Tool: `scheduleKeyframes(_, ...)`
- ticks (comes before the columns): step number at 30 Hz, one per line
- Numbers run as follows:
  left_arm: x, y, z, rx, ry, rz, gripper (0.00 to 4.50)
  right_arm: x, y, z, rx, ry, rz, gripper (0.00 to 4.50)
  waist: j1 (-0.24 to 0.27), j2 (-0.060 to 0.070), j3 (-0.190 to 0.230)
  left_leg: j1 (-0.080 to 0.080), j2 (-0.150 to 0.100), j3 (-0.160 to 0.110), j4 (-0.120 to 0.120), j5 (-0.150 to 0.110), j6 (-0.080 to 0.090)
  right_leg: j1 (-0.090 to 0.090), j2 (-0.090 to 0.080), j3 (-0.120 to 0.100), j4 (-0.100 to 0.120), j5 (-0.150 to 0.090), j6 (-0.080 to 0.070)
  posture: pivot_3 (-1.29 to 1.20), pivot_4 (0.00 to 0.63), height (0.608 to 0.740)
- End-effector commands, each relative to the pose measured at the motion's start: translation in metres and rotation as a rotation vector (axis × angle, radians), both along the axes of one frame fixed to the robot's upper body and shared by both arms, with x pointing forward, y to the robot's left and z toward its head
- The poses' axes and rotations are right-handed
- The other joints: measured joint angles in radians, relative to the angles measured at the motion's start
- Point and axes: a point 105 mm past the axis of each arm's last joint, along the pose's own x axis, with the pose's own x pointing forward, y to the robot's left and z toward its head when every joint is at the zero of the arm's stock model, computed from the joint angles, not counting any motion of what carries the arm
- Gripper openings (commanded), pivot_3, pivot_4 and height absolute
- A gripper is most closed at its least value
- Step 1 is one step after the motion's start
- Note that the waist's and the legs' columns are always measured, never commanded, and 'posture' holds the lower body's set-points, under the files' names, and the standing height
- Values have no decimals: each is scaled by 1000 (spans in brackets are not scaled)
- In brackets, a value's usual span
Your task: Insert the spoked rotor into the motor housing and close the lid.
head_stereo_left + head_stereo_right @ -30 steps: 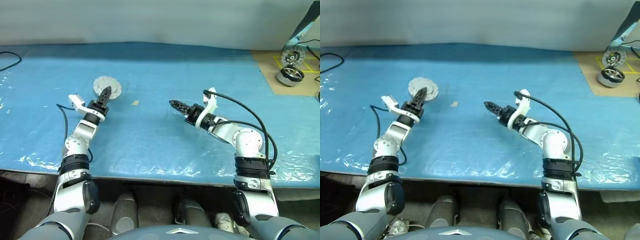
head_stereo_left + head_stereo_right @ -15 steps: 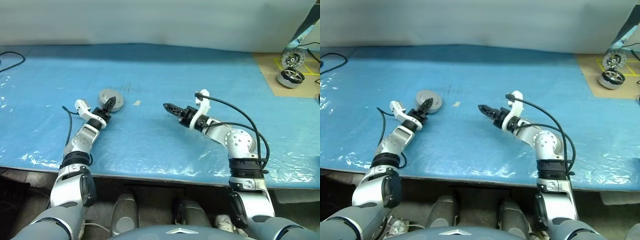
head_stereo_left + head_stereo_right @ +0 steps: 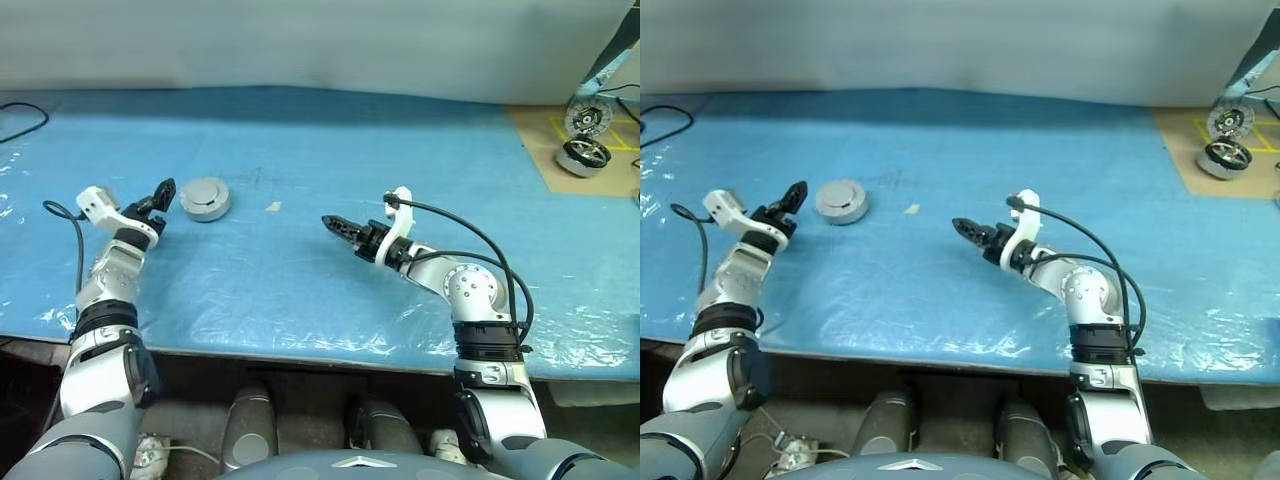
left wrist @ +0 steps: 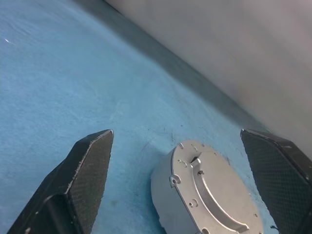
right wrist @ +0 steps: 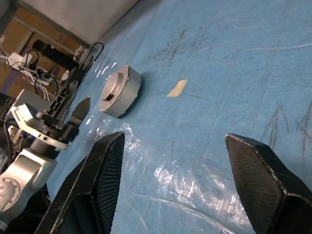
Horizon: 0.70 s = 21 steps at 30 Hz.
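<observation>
Toward the left end of the desk [image 3: 300,130], which is covered in blue sheeting, the motor housing [image 3: 205,198] sits flat with the lid [image 4: 214,192] already seated on top. The two read as one closed silver-grey puck, so the spoked rotor is presumably inside, though nothing confirms it from outside. The left gripper [image 3: 160,194] hangs just beside the puck on its left, apart from it, with its jaws spread wide and nothing between them; the left wrist view shows both fingers [image 4: 78,180] standing off either side of the lidded housing. The right gripper [image 3: 338,226] hovers near the middle of the desk, well apart from the housing, its jaws also parted and empty. A small tan scrap [image 3: 271,206] lies between the housing and the right gripper. At the far right corner, on a brown mat, stand a chrome wheel-like motor [image 3: 581,153] and another spoked part [image 3: 586,113] behind it.

By my judgement the assembly looks finished or nearly so, and the risks now are small ones. The lid may be resting rather than fully seated: a slight tilt would not be plain from these angles, and the rotor beneath could hold it proud. The open left fingers are close enough that a careless sweep sideways could nudge the puck across the slippery sheeting or knock the lid askew.
</observation>
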Motion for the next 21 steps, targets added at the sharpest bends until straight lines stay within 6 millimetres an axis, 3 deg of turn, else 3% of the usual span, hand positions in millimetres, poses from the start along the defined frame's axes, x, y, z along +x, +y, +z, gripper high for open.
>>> scheduleKeyframes(1, -5, -2, 42, 116, -132, -41, 4369, 2, -3, 26, -73, -168, -20, 3428, -1, -1, 1, 0, 0, 0, 0, 0, 0, 0, 0, 0, 0, 0, 0, 0, 150, 740)
scheduleKeyframes(4, -14, -32, 71, 253, -248, -108, 4369, 19, -30, 24, -346, -320, -239, 3428, -1, -1, 1, 0, 1, 0, 0, 0, 0, 0, 0, 0, 0, 0, 0, 0, 150, 740)
scheduleKeyframes(8, -23, -63, 76, 327, -278, -154, 4369, 18, -42, 21, -536, -447, -333, 3428, -3, -1, 1, 0, -1, 0, 0, 0, 0, 0, -1, 0, 0, 0, 0, 0, 150, 740)
scheduleKeyframes(11, -33, -98, 63, 376, -271, -184, 4369, 12, -58, 13, -685, -506, -418, 3428, -6, -1, 1, 1, -1, 1, -1, 0, 0, 0, -1, 1, -1, 0, 0, 0, 150, 740)
scheduleKeyframes(13, -42, -116, 49, 418, -262, -215, 4369, 7, -70, 7, -697, -475, -495, 3428, -10, -1, 1, 0, -1, 1, -1, 0, 0, 0, 0, 1, -1, 0, 0, 0, 150, 740)
scheduleKeyframes(18, -63, -135, 8, 445, -175, -221, 4369, -9, -87, 3, -801, -508, -591, 3428, -26, -1, 1, 2, -1, 1, -1, 0, 0, 0, 3, 2, 0, 0, 0, 0, 150, 740)
scheduleKeyframes(21, -73, -144, -2, 462, -163, -229, 4369, -17, -93, 1, -837, -519, -621, 3428, -31, -1, 1, 3, 0, 1, -1, 0, 0, 1, 2, 3, -1, 0, 1, 0, 150, 740)
